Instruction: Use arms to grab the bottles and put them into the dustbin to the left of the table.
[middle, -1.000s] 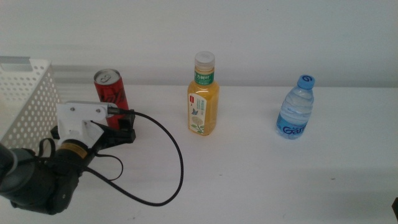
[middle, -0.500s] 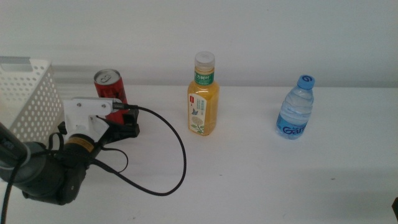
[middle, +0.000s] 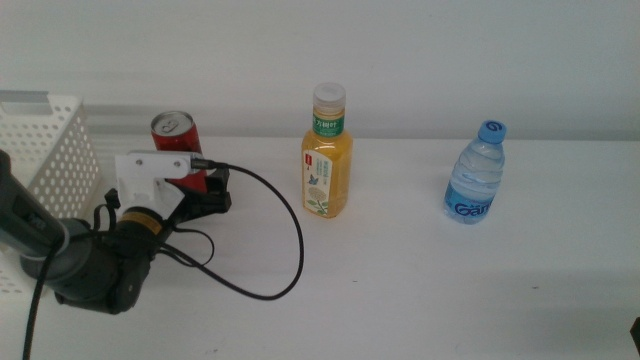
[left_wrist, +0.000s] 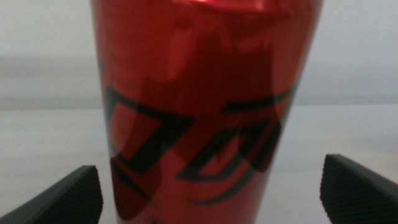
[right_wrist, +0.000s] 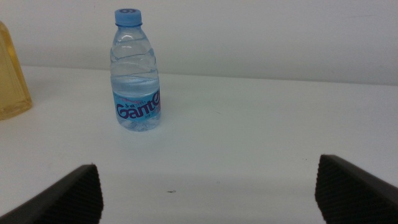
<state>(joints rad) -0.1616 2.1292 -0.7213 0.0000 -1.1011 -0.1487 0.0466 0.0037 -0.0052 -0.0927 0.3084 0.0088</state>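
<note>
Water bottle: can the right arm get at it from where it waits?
Probably yes. The water bottle stands upright and alone on bare table, straight ahead of the open right gripper; the juice bottle is well off to the side.

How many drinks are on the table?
3. The red can stands by the basket, between the left end effector's open jaws. The juice bottle is in the middle, and the water bottle is off to the right.

The glossy red metal soda can (left_wrist: 199, 106) mirrors its surroundings; beside it, the white perforated plastic basket (middle: 45, 150) and smooth white tabletop (middle: 420, 280) look matt.
</note>
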